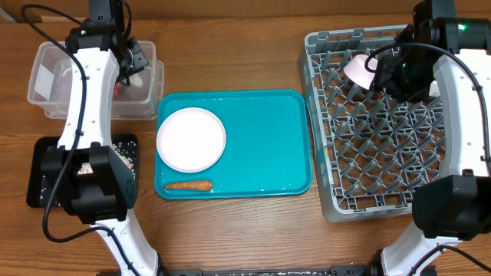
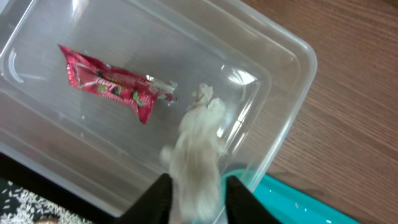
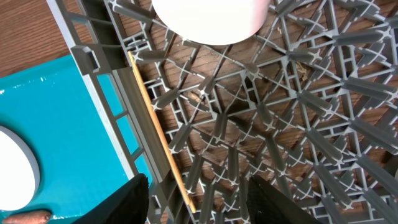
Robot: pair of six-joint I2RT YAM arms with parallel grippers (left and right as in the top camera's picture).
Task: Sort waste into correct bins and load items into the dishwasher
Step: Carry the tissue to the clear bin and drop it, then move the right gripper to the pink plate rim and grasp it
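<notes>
Waste belonged in the clear tub [image 2: 292,68]: the left tool [image 2: 198,186] hung over it, probably so that a drop would land inside its walls, beside the red wrapper [image 2: 115,84] on its floor. A white scrap [image 2: 198,140] filled the narrow gap between its fingers; whether they pinched it or merely flanked it could not be told. The right tool [image 3: 198,186] hovered half open and empty above the dish rack [image 3: 93,59], near the pale pink bowl [image 1: 357,67] resting in it. A chopstick [image 3: 158,130] lay along the rack's inner wall. The white plate [image 1: 191,139] and carrot [image 1: 189,185] lay on the teal tray [image 1: 268,138] between the arms, with open room above both. Crumbs [image 1: 126,157] sat on the black tray [image 1: 42,165].
</notes>
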